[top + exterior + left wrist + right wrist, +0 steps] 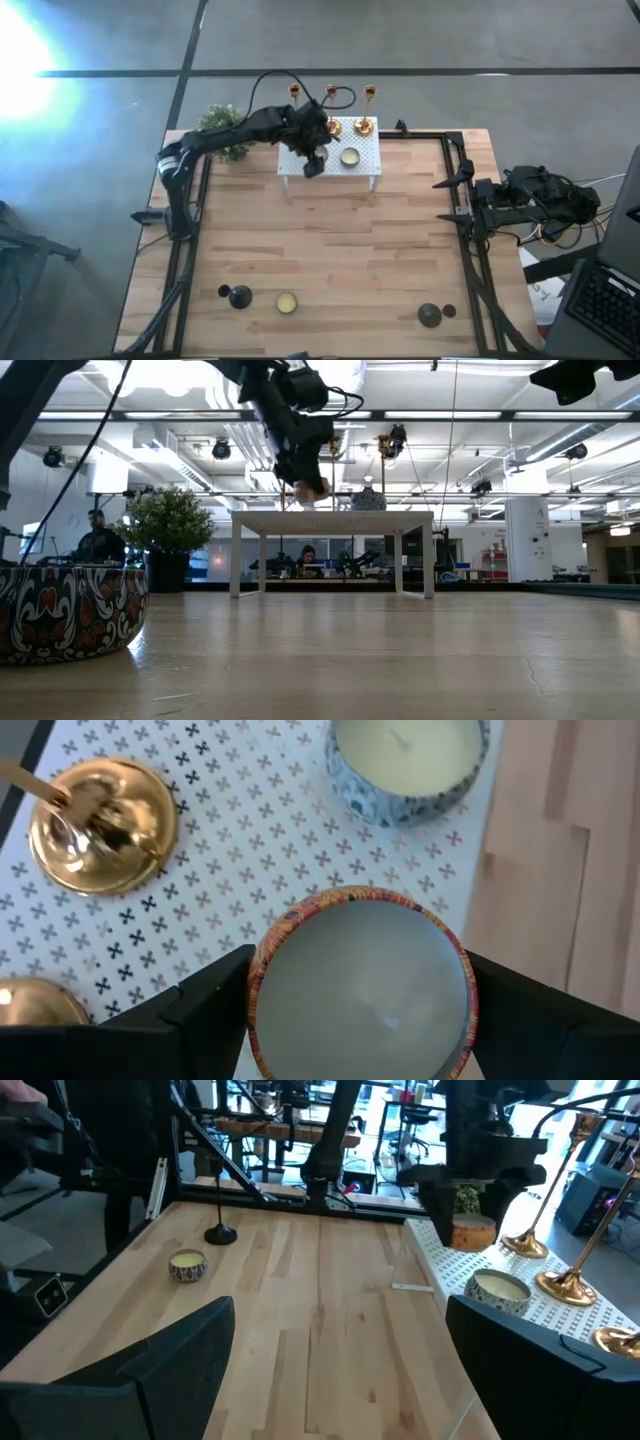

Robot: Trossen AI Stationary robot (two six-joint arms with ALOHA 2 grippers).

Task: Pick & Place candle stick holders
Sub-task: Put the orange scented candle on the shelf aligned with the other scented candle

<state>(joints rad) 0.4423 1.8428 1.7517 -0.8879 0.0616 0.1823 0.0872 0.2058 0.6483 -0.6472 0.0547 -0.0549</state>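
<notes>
Candlesticks (365, 125), 3, slim shiny gold; left gripper (360, 1010) apparently clasps candle tin (362, 988).

Grey concrete floor (420, 35) is stretching around the wooden table (330, 260), dark seams crossing it. Glare is flaring at one corner. Beyond, ceiling lights (130, 465) are glowing over an open workshop, and a person (98, 540) is sitting by a potted plant (168, 525).
</notes>
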